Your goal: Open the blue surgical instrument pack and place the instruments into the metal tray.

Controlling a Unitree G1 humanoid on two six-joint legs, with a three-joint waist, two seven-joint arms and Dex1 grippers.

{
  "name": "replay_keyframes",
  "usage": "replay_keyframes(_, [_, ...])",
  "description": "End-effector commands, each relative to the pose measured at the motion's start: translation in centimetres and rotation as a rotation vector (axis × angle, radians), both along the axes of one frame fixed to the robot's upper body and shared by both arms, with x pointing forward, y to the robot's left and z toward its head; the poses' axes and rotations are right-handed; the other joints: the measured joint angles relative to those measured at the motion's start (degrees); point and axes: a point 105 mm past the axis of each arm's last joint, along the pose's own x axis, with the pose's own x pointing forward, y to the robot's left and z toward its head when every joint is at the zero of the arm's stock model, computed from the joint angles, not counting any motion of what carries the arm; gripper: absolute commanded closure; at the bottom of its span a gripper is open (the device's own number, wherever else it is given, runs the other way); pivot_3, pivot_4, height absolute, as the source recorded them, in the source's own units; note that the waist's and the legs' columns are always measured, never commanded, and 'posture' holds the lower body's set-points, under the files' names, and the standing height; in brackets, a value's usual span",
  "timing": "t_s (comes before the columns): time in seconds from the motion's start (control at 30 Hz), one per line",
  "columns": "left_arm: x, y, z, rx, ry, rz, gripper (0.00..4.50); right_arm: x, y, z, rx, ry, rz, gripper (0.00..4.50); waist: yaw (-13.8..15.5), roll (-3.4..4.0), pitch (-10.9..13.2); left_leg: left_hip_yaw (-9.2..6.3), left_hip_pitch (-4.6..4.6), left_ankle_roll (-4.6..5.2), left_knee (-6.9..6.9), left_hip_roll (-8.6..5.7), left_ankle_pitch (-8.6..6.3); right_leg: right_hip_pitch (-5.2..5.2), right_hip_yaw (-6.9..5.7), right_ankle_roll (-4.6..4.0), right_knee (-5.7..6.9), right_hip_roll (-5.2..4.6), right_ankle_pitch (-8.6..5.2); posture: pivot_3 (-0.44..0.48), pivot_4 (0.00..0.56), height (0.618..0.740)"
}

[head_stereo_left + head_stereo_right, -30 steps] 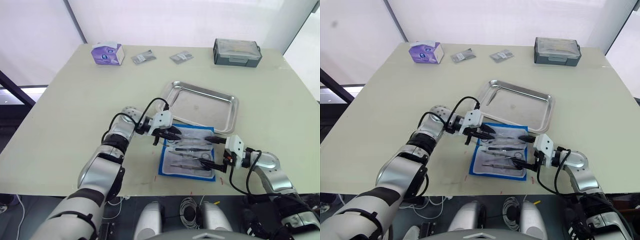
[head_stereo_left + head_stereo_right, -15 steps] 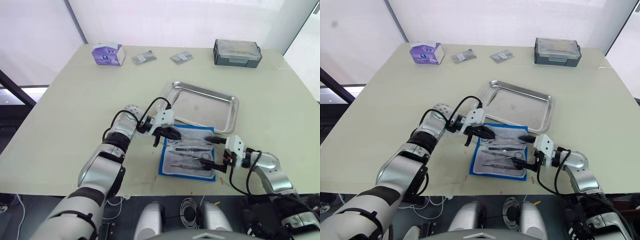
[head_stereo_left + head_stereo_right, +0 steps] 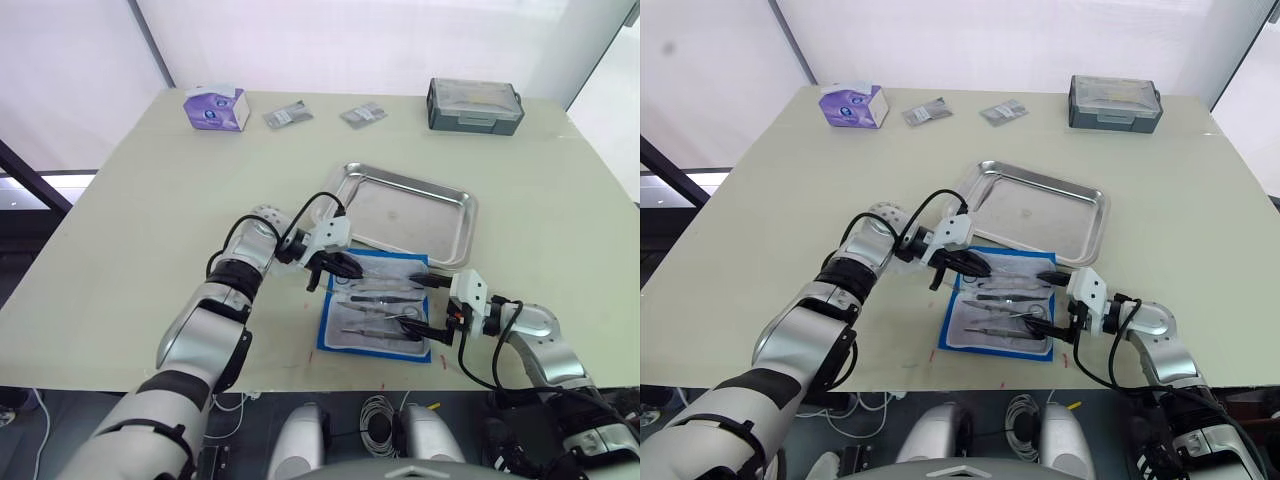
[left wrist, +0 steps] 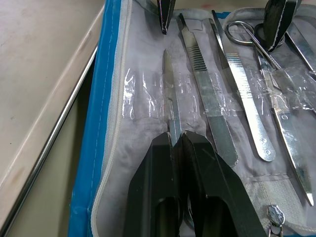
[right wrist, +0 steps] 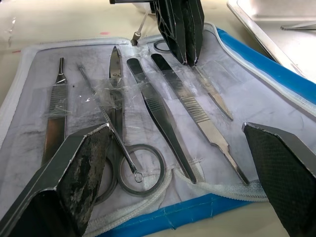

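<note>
1. The left gripper (image 3: pixel 345 266) sits at the far left part of the flat blue surgical instrument pack (image 3: pixel 377 305). Its black fingers (image 4: pixel 197 168) are pinched together on the end of a slim silver blade-like instrument (image 4: pixel 171 111) lying under a clear pocket strip.
2. The right gripper (image 3: pixel 425 305) rests at the pack's right edge with its fingers (image 5: pixel 79 173) spread wide and nothing between them.
3. The pack lies unfolded on the pale table (image 3: pixel 130 230), just near of the shallow shiny steel tray (image 3: pixel 405 212) with rounded corners.
4. The wrist views show larger what the head views show small: the remaining instruments (image 5: pixel 163 118), namely two ridged tweezers, ring-handled scissors, a thin probe and a flat handle, all under crinkled clear film on grey-white lining. The right wrist view also shows one slim tool (image 5: pixel 298 26) already lying in the tray.
5. Against the picture of a second ago, the left gripper has closed further; the right gripper is unchanged.
6. At the table's far edge stand a purple-white box (image 3: pixel 214 108), two small grey packets (image 3: pixel 287 115) and a grey lidded box (image 3: pixel 474 104).
</note>
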Motion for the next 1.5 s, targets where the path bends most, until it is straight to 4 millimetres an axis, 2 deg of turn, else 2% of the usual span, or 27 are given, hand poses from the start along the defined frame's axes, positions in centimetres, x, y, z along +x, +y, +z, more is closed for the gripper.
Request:
replay_keyframes(0.03, [0.2, -0.1, 0.7, 0.025, -0.020, -0.021, 4.45, -1.5, -0.4, -4.3, -0.099, 0.195, -0.025, 0.00, 0.0, 0.00, 0.0, 0.00, 0.00, 0.00, 0.00, 0.00, 0.00, 0.00, 0.00, 0.00, 0.00, 0.00, 0.00, 0.000, 0.150, 0.727])
replay_keyframes(0.4, [0.4, -0.5, 1.7, 0.036, -0.041, -0.036, 4.45, -1.7, -1.0, -5.0, -0.147, 0.264, -0.054, 0.00, 0.0, 0.00, 0.0, -0.01, 0.00, 0.00, 0.00, 0.00, 0.00, 0.00, 0.01, 0.00, 0.00, 0.01, 0.00, 0.000, 0.150, 0.727])
replay_keyframes(1.17, [0.5, -1.1, 3.3, 0.060, -0.018, -0.049, 4.45, -1.8, -0.8, -5.2, -0.169, 0.247, -0.043, 0.00, 0.0, -0.01, 0.0, -0.01, -0.01, 0.00, 0.00, 0.00, 0.00, -0.01, 0.00, 0.00, 0.00, 0.01, 0.00, 0.000, 0.150, 0.727])
replay_keyframes(1.5, [0.4, -1.6, 3.4, 0.168, 0.012, -0.046, 4.45, -1.8, -0.8, -5.3, -0.173, 0.245, -0.042, 0.00, -0.1, -0.01, 0.0, -0.02, -0.02, 0.00, 0.00, 0.00, 0.00, -0.01, 0.01, 0.00, 0.00, 0.03, -0.01, 0.000, 0.150, 0.727])
